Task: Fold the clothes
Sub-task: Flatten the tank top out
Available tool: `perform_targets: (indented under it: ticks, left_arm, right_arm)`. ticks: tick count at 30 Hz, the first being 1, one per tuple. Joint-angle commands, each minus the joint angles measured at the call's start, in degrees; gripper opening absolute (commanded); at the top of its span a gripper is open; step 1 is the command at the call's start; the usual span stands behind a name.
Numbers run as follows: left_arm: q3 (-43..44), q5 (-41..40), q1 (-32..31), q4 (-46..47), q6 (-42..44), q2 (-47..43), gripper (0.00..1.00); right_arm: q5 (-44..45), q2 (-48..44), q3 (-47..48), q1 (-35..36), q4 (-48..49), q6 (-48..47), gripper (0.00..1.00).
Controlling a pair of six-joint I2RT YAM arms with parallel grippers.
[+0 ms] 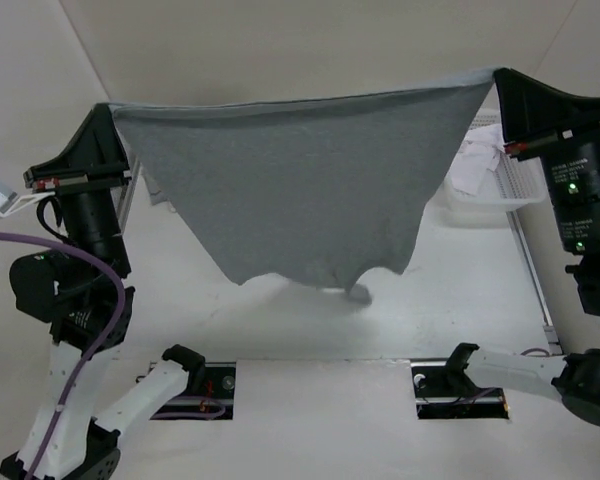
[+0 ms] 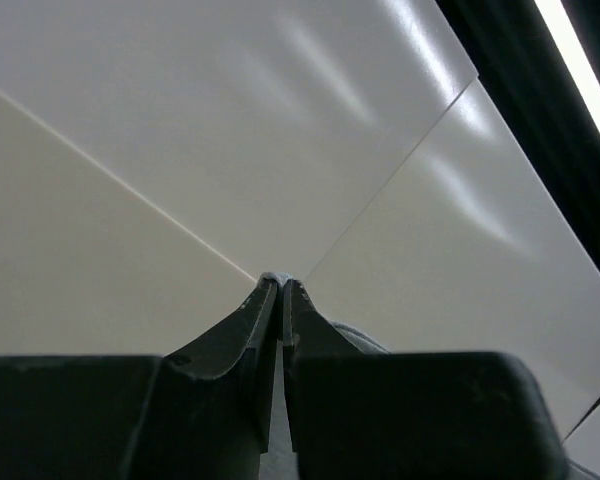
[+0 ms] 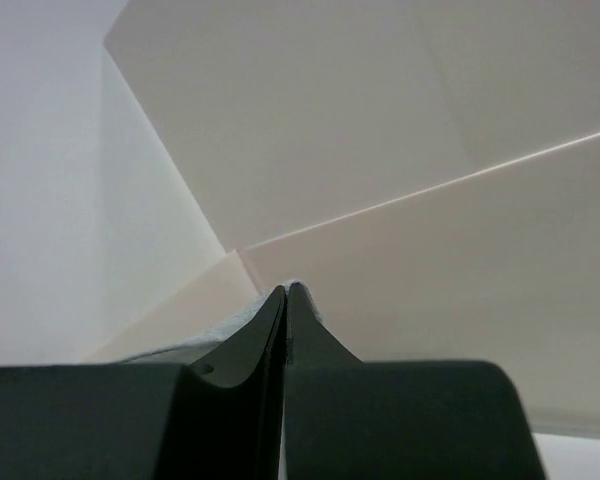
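Pressed-together black fingers [image 2: 242, 335] fill both wrist views. The left gripper [image 2: 275, 283] is clamped on a sliver of grey cloth, and the right gripper [image 3: 286, 290] is clamped the same way. Between them the clothes [image 1: 300, 180] hang stretched in the air over the middle of the tabletop [image 1: 280, 335], one upper corner in each grip. A white mesh basket [image 1: 502, 190] sits by the right edge.

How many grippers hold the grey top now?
2. The left gripper is shut on one upper corner of the grey top, at the left; the right gripper is shut on the other upper corner, at the right. None hidden.
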Motion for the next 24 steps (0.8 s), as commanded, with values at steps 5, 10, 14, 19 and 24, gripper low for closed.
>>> perform_targets:
  ticks: [5,10,14,19,24]
  left_arm:
    - [3.58,-1.28,2.60,2.76,7.28,14.23,0.03]
    - [-2.57,2.40,8.39,2.76,-0.61,27.59,0.03]
    - [1.09,5.75,13.15,2.15,-5.73,36.82,0.03]
    - [17.43,7.86,14.47,-2.50,-4.68,45.35,0.03]
    - [30.54,10.67,15.26,-5.68,-3.18,47.39,0.03]
  right_arm:
    - [-10.08,9.34,-0.34,-15.19,-1.50,3.33,0.00]
    - [-24.69,18.04,-9.94,-29.27,6.93,13.01,0.00]
    - [-29.27,29.54,-4.43,-33.58,7.47,13.81,0.00]
    - [-31.03,41.06,14.10,-36.13,0.72,14.86,0.00]
    - [-30.94,43.20,29.50,-36.49,-4.74,14.43,0.00]
